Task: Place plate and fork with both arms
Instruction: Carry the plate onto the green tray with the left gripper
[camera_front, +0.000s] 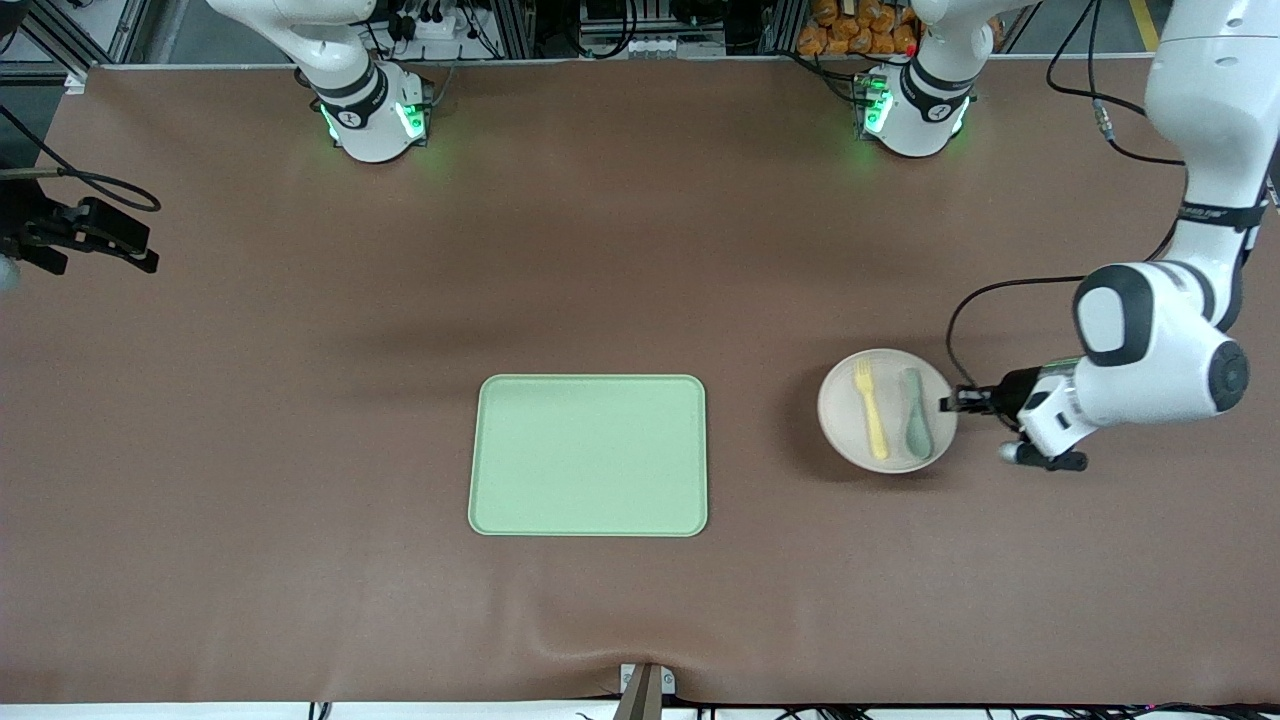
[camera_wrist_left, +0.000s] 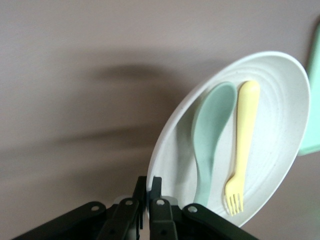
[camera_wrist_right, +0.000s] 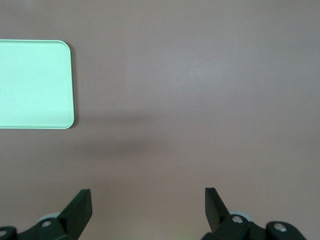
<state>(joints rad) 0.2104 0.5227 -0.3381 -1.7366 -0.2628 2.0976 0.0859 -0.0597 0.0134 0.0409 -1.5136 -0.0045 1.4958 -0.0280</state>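
- Plate (camera_front: 888, 410) is held up above the desk (camera_front: 300, 450) toward the left arm's end, well apart from the green tray (camera_front: 589, 455) at the middle.
- Fork (camera_front: 870, 408) and grey-green spoon (camera_front: 916, 411) lie side by side in the plate, long axes running from nearer the front camera to farther, the fork on the tray side.
- Left gripper (camera_front: 958, 402) meets the plate's rim on the side away from the tray; its fingers (camera_wrist_left: 156, 192) are clenched on that rim, so the plate's body and the tray both lie straight ahead of them.
- Carrying the plate to the tray would, I judge, be a level sweep; tilting risks the cutlery sliding.
- Right gripper (camera_wrist_right: 148, 205) waits over bare desk at the right arm's end, fingers spread wide, holding nothing.
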